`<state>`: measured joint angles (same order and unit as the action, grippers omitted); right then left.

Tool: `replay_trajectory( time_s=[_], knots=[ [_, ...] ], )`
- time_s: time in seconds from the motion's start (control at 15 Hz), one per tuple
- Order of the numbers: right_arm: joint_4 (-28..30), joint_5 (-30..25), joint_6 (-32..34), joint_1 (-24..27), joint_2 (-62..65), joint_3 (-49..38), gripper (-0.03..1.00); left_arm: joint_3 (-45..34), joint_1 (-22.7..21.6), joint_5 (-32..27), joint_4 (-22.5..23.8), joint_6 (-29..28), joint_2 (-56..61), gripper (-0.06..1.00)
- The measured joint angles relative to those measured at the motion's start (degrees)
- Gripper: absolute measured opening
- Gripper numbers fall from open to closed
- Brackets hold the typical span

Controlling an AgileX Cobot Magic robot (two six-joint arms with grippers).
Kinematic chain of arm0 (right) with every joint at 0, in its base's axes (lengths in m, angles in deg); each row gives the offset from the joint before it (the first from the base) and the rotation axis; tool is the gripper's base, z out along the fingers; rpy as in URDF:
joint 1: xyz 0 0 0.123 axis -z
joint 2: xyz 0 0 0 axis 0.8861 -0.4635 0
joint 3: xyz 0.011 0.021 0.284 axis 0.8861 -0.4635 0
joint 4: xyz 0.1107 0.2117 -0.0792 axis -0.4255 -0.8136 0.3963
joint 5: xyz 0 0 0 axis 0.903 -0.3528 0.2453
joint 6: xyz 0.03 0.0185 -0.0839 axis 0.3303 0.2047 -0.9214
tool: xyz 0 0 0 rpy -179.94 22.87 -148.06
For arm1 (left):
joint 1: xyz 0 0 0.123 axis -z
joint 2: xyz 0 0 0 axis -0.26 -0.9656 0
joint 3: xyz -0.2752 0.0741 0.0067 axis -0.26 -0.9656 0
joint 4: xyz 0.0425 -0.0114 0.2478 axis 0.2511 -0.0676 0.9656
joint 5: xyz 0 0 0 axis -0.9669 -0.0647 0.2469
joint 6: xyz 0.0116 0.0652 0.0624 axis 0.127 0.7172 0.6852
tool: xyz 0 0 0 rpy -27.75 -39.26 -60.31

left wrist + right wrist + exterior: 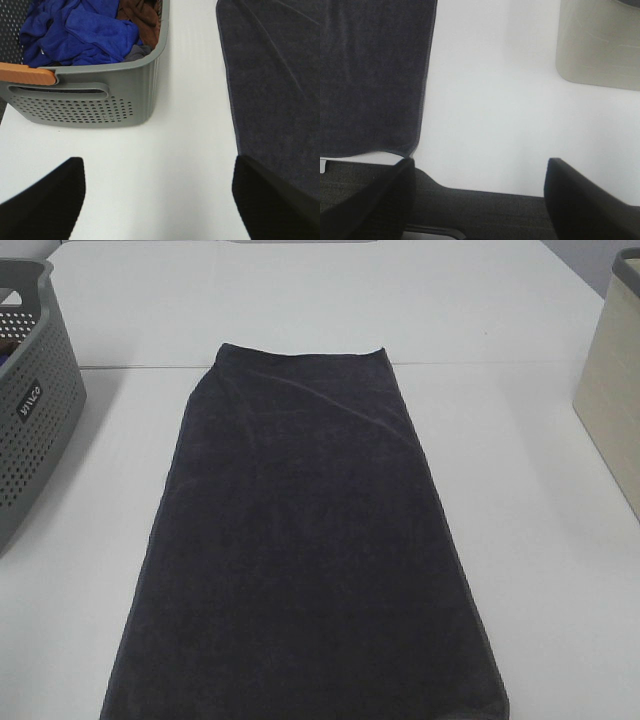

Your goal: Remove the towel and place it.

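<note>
Your high camera cuts the towel (305,540) off at its 6 o'clock end, so you cannot see how far it runs past the frame. It lies flat, dark charcoal, lengthwise down the middle of the white table (540,540), touching neither container.

At 9 o'clock the grey perforated basket (30,400) is half out of frame; a small dark label on its wall carries white letters too blurred to read. From the left wrist view you can see crumpled blue cloth (75,30) and a brown cloth (142,15) inside it, and an orange handle (27,74) on its rim. At 3 o'clock only a corner of a beige bin (612,390) shows.

Neither arm appears in your high view. The left end effector (157,200) has its dark fingers spread wide over bare table, holding nothing. The right end effector (477,195) is likewise spread and empty, near the towel's corner at the table edge.
</note>
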<state>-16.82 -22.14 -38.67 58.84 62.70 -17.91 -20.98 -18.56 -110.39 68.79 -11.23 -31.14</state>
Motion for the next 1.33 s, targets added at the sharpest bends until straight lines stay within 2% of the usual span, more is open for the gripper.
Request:
replay_trajectory(
  time_s=[0.07,0.2,0.47,0.87,1.33],
  knots=[
    [0.1,2.3,-0.3,0.0,8.4,-5.0,0.7,-3.4,0.0,0.0,0.0,0.1,7.6,0.76],
    [0.2,4.9,-0.3,0.0,16.0,-9.6,0.7,-6.4,0.0,-0.1,0.0,0.3,14.8,0.76],
    [1.3,8.7,-1.7,0.0,24.3,-11.6,0.7,-11.8,0.0,0.0,-0.1,0.4,23.7,0.76],
    [1.3,8.9,-2.1,0.0,24.5,-12.1,0.7,-13.3,0.0,0.3,-2.1,3.4,25.0,0.76],
    [1.3,8.9,-2.1,0.0,24.5,-12.1,0.7,-13.3,0.0,0.3,-2.1,3.4,25.0,0.76]
  ],
)
